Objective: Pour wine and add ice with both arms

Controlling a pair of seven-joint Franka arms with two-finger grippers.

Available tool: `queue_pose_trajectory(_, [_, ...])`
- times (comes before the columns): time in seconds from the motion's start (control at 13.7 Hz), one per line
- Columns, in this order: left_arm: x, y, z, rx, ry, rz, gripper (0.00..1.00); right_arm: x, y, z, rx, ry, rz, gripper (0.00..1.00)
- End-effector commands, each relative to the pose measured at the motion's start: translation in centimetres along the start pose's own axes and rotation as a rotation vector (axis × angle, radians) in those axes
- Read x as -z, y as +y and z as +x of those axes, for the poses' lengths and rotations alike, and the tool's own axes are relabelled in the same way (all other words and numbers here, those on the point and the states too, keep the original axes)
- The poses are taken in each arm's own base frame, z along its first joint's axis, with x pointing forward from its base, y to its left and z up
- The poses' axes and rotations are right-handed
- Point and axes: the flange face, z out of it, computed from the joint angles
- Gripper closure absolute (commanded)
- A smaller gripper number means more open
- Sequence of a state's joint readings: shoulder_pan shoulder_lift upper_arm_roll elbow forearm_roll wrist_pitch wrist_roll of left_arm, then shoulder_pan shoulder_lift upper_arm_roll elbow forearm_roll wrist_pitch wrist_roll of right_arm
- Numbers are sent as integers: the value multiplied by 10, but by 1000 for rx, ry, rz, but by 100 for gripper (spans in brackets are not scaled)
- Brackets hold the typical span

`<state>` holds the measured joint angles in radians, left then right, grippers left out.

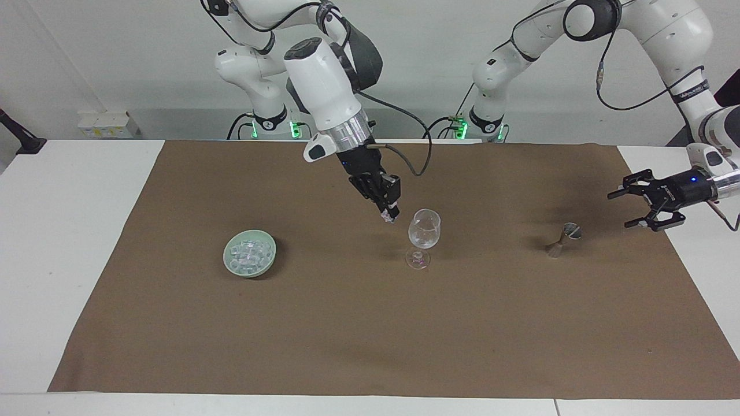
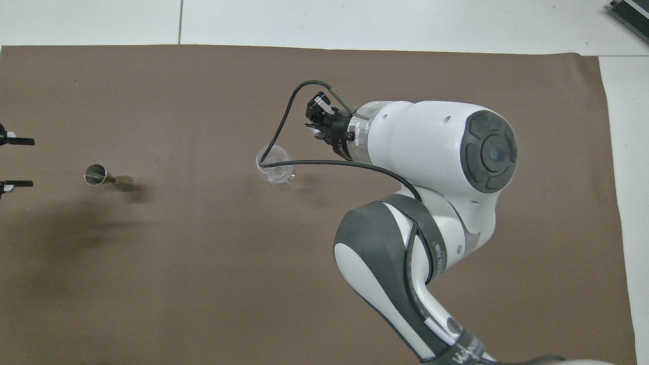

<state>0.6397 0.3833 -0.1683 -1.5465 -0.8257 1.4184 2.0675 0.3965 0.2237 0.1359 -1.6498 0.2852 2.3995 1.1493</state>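
On the brown mat [image 1: 370, 323] covering my desk [image 1: 69, 242], starting at my right arm's end, the pale green bowl [image 1: 250, 253] sits with the ice [image 1: 250, 251] heaped inside it as a pile of clear cubes. Next along, my right gripper [image 1: 390, 215] hangs in the air just beside the rim of the stemmed glass [image 1: 424, 230], tilted down toward it, its fingertips pressed together on 1 ice cube [image 1: 386, 216] that shows as a pale glint at the tips. The glass stands upright near the middle of the mat, and I cannot tell whether anything is in it. Further toward my left arm's end, a small metal jigger [image 1: 563, 237] stands on the mat by itself. My left gripper [image 1: 635, 204] is in the air over the mat's edge, apart from the jigger, its fingers spread wide and holding nothing.
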Motion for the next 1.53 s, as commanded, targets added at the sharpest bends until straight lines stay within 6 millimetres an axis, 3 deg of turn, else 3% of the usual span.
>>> queue_pose_trajectory(0.0, [-5, 7, 69, 35, -108, 11, 15, -10, -9, -29, -32, -49, 17, 100])
queue_pose_trajectory(0.15, [-13, 15, 125, 109, -227, 19, 15, -25, -12, -62, -31, -74, 17, 100])
queue_pose_trajectory(0.36, [-40, 24, 196, 256, -347, 71, 15, -46, -12, -78, -43, -69, 41, 100])
queue_pose_trajectory(0.51, [-62, 32, 234, 368, -435, 138, 15, -54, -4, -76, -39, -67, 17, 100])
queue_pose_trajectory(0.8, [-82, 54, 258, 608, -590, 331, 11, -73, 9, -76, -8, -50, -23, 100])
queue_pose_trajectory(1.17, [-91, 86, 273, 1011, -728, 618, 0, -78, 13, -76, 29, -26, -44, 100])
queue_pose_trajectory(1.38, [-87, 99, 280, 1235, -698, 763, 0, -81, 18, -75, 31, -25, -53, 89])
queue_pose_trajectory(1.46, [-94, 100, 279, 1283, -720, 816, 0, -81, 17, -75, 28, -25, -51, 75])
